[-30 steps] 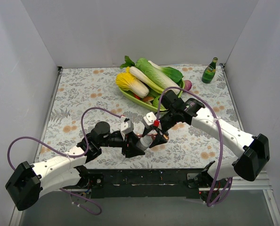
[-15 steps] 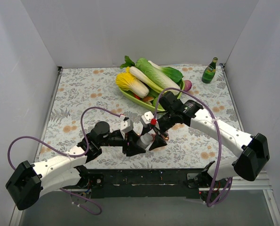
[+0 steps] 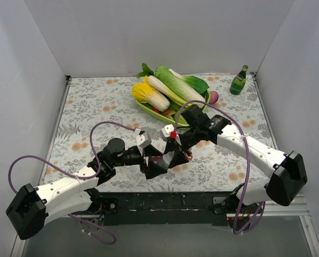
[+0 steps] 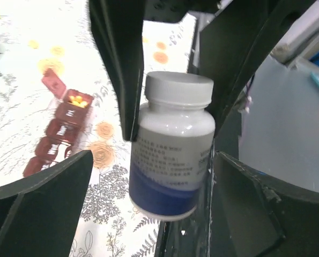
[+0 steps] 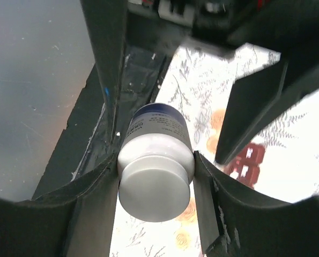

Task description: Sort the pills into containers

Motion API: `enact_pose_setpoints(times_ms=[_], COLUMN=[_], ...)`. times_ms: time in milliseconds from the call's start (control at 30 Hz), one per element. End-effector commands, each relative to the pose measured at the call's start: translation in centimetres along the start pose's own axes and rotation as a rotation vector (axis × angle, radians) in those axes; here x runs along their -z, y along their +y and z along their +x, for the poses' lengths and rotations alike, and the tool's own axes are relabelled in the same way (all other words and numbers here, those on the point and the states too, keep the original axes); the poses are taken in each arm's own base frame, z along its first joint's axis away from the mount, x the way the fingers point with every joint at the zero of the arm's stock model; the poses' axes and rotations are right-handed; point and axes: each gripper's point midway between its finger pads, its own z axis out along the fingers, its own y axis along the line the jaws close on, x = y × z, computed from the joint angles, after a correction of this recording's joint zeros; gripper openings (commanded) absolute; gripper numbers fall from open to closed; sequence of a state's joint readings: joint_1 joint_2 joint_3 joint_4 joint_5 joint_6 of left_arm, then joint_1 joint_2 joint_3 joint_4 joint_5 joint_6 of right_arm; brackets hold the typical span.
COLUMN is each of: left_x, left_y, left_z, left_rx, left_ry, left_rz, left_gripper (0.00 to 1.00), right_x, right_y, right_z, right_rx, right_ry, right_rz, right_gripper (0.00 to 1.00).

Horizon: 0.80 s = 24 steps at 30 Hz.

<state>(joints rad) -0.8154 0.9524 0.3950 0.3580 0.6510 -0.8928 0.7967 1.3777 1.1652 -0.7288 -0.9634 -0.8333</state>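
Dark red plastic pill organiser (image 4: pixel 54 136) lies on the floral tabletop (image 4: pixel 20 53), one lid up over tiny orange-yellow pills (image 4: pixel 76 99). The left gripper (image 4: pixel 154 160) stands released, its fingers either side of a white-capped bottle (image 4: pixel 172 134). The right gripper (image 5: pixel 156 166) clamps that bottle just below the cap.

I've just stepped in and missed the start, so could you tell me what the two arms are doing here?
The right gripper holds a white-capped pill bottle by its upper part, over the near edge of the table. The left gripper stands open on either side of the bottle. The dark red pill organiser lies on the table beside them, one compartment open with yellow pills inside.
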Motion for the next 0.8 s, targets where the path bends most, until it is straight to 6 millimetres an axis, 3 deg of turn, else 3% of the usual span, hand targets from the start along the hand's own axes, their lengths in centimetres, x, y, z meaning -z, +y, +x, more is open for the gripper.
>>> enact_pose_setpoints(times_ms=[0, 133, 200, 233, 267, 333, 367, 400, 433, 467, 567, 633, 667, 767], left_x=[1.0, 3.0, 4.3, 4.9, 5.7, 6.4, 6.6, 6.6, 6.6, 6.4, 6.1, 5.9, 5.8, 5.6], left_y=[1.9, 3.2, 3.6, 4.1, 4.4, 5.0, 5.1, 5.0, 4.7, 4.4, 4.5, 4.7, 4.7, 4.5], left_z=[-3.9, -4.6, -5.3, -4.7, -4.9, -3.3, -2.9, -2.5, -2.6, -2.4, -2.3, -2.0, -2.1, -2.1], left_rx=[-0.038, -0.08, -0.11, -0.116, -0.155, -0.158, -0.162, -0.17, -0.177, -0.184, -0.188, -0.19, -0.191, -0.184], left_ry=[-0.108, -0.111, -0.131, -0.104, -0.11, -0.038, -0.018, -0.001, -0.003, 0.002, 0.014, 0.026, 0.024, 0.01], left_rz=[-0.174, -0.308, -0.376, -0.412, -0.448, -0.482, -0.488, -0.484, -0.467, -0.44, -0.438, -0.434, -0.428, -0.415], left_gripper=[0.98, 0.98, 0.98, 0.98, 0.98, 0.98, 0.98, 0.98, 0.98, 0.98, 0.98, 0.98, 0.98, 0.98], right_x=[2.5, 5.6, 8.6, 10.0, 13.3, 17.0, 21.1, 23.4, 25.4, 28.5, 34.0, 37.0, 37.6, 39.7], right_y=[-0.9, -1.6, -2.6, -2.9, -3.8, -4.1, -4.2, -4.4, -4.3, -3.6, -3.0, -3.2, -2.9, -3.2], right_z=[0.2, 2.7, 5.7, 6.8, 8.9, 11.8, 14.7, 16.4, 17.8, 20.6, 24.9, 25.8, 27.6, 29.3], right_rx=[-0.073, -0.112, -0.212, -0.253, -0.328, -0.43, -0.522, -0.556, -0.583, -0.666, -0.753, -0.774, -0.837, -0.897], right_ry=[-0.037, 0.008, 0.098, 0.123, 0.158, 0.191, 0.242, 0.266, 0.294, 0.344, 0.423, 0.449, 0.444, 0.449], right_rz=[0.096, 0.222, 0.363, 0.416, 0.541, 0.681, 0.829, 0.911, 0.974, 1.066, 1.205, 1.262, 1.259, 1.26], right_gripper=[0.32, 0.33, 0.32, 0.32, 0.33, 0.34, 0.34, 0.35, 0.35, 0.36, 0.36, 0.36, 0.36, 0.38])
